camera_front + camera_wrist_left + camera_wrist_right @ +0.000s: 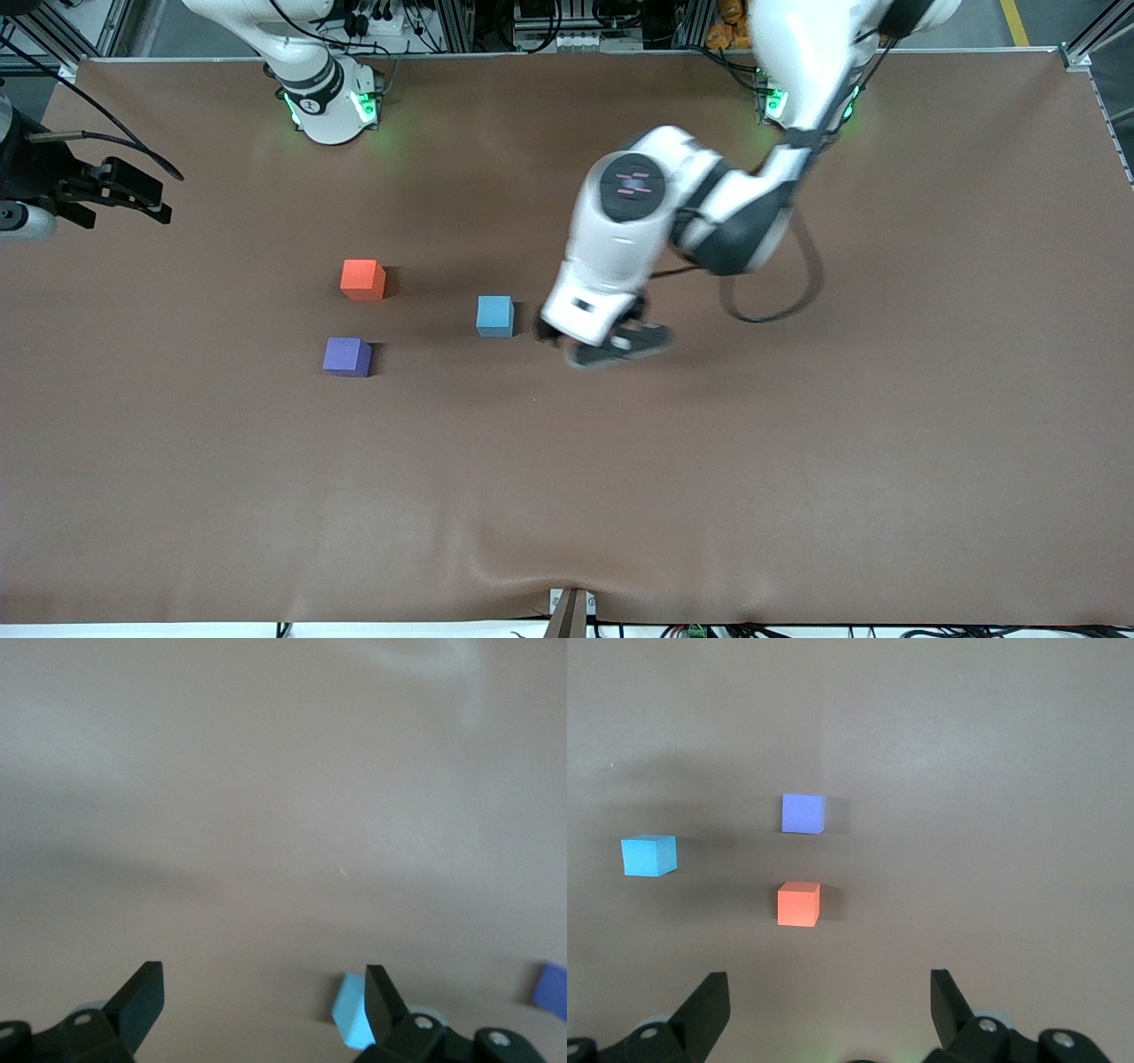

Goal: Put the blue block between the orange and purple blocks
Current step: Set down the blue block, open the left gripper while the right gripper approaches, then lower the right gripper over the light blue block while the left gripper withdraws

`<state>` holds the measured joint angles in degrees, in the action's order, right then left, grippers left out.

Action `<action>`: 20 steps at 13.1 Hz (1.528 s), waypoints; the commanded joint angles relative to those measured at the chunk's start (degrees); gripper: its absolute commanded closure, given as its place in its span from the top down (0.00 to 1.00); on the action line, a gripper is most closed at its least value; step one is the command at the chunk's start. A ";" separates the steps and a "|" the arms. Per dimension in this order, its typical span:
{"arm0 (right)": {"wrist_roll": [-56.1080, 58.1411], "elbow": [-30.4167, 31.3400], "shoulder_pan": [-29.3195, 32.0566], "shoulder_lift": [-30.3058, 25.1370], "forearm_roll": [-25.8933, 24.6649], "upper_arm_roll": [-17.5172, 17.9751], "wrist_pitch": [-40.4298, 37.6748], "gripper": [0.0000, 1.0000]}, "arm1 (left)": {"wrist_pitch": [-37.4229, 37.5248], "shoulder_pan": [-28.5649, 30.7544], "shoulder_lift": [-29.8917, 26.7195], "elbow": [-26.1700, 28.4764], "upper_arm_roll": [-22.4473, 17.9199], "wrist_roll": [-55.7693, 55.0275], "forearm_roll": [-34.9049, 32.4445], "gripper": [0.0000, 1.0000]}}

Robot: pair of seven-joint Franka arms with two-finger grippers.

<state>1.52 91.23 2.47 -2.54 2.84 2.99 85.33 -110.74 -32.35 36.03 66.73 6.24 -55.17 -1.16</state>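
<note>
Three cubes: I count the blue block (495, 315), the orange block (362, 279) and the purple block (347, 356), all resting apart on the table (797, 461).
Surface: I see a brown matte cover, rippled at the edge nearest the front camera.
Room: aluminium framing and cables run along the arms' edge.
Writing: none I can read.
Blue block: toward the left arm's end from the other two, not between them.
Orange and purple: orange farther from the front camera, purple nearer.
Left gripper (602, 341): fingers spread, nothing held, raised well above the table.
Right gripper (828, 1010): I see it spread wide, empty, waiting at its own end.
</note>
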 commanded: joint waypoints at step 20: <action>-25.69 -6.94 -14.41 19.85 -4.25 13.53 9.15 1.00 | 8.08 40.26 -42.71 35.05 0.35 44.53 0.73 1.00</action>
<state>-23.03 85.79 -10.37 14.69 0.15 16.57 94.10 -102.94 7.72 -5.68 100.93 6.54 -11.08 -0.97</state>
